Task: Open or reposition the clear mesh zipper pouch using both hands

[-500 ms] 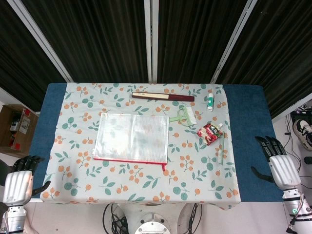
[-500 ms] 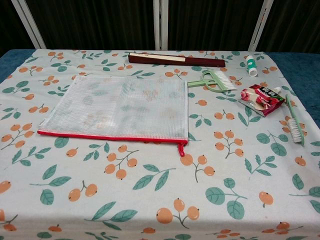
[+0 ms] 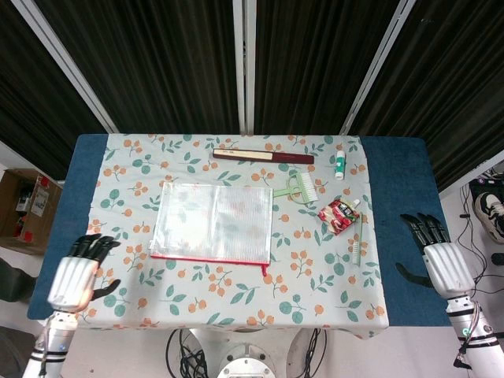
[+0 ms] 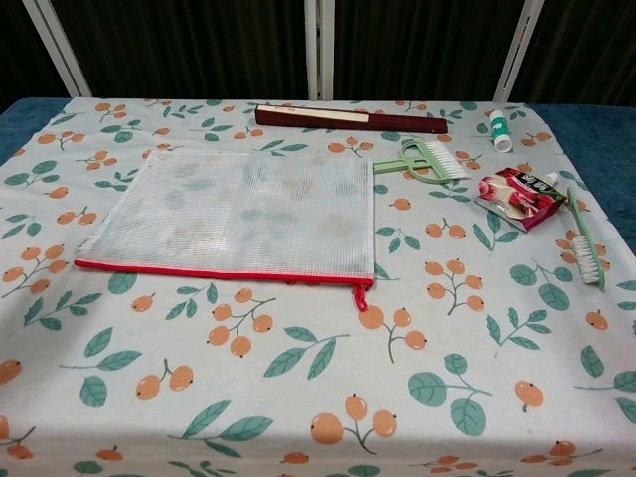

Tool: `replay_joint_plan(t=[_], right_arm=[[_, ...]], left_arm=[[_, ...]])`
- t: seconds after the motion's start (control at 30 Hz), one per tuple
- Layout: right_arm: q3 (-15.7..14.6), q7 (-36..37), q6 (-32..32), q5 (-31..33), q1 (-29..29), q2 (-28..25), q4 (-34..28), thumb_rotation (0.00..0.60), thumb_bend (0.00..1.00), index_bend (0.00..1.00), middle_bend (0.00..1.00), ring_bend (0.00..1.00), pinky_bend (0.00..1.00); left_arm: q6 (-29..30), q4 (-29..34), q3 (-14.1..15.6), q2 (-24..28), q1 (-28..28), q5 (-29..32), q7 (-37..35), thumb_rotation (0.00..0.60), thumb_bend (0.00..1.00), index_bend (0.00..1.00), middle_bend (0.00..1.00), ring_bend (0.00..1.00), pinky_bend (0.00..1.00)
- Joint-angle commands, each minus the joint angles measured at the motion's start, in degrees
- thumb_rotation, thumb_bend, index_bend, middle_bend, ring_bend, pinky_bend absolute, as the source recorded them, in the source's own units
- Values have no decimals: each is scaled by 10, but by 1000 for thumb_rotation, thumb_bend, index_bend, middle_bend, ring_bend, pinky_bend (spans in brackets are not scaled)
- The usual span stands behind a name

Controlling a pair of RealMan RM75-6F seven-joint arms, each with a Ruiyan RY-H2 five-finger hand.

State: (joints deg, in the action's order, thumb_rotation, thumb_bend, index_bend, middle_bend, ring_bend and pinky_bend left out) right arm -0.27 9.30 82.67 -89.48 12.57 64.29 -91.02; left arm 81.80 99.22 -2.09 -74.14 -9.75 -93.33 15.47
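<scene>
Clear mesh zipper pouch (image 3: 213,223) flat at cloth centre-left, red zipper edge nearest robot, pull tab (image 4: 361,294) at its right corner. Left hand (image 3: 76,277) and right hand (image 3: 437,257) both empty, fingers spread, off at table's near corners (neither touching pouch). Risk: thin flat pouch, fingers likely to drag floral cloth (image 3: 236,291) instead. Free room near front; comb (image 3: 300,190), packet (image 3: 339,216), toothbrush (image 3: 355,244) crowd right side.

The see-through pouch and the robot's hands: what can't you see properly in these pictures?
- Mesh pouch: both views show only patterned cloth through the mesh; whether anything is inside cannot be told.
- Left hand and right hand: head view only; outside the chest view's edges.
- Palm sides: hidden, since the head view looks down on the backs.
- Red packet and small bottle: print too small to read.
</scene>
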Motion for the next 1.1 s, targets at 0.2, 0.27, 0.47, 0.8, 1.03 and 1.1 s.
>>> replay_joint_plan(t=[0.2,0.27,0.47,0.8,1.03,1.1], right_arm=[[3,0,-1,-8,-2,0,-4,600,176,45,99,0,0],[4,1,0,-7,-4,0,-3,600,176,44,100,0,0],[5,17,-3,-4,-10,4,6,600,176,45,99,0,0],[7,38,-1,-3,-19,4,21,600,176,44,99,0,0],[8,54,1,0,-26,6,33,600,176,45,98,0,0],[10,59,2,1,-27,6,37,600,176,44,98,0,0]], left_arm=[[-199,-24,-55,-125,-172,-8,11,600,107,269,229,156,179],[-234,-44,-67,-156,-202,8,21,600,108,269,228,156,178],[-302,-104,-94,-234,-264,75,77,600,109,270,215,156,178],[-322,-203,-119,-331,-318,155,99,600,109,269,212,156,178],[-338,-258,-127,-369,-348,201,111,600,109,269,207,156,178],[-343,-273,-128,-378,-356,212,114,600,109,269,207,156,178]])
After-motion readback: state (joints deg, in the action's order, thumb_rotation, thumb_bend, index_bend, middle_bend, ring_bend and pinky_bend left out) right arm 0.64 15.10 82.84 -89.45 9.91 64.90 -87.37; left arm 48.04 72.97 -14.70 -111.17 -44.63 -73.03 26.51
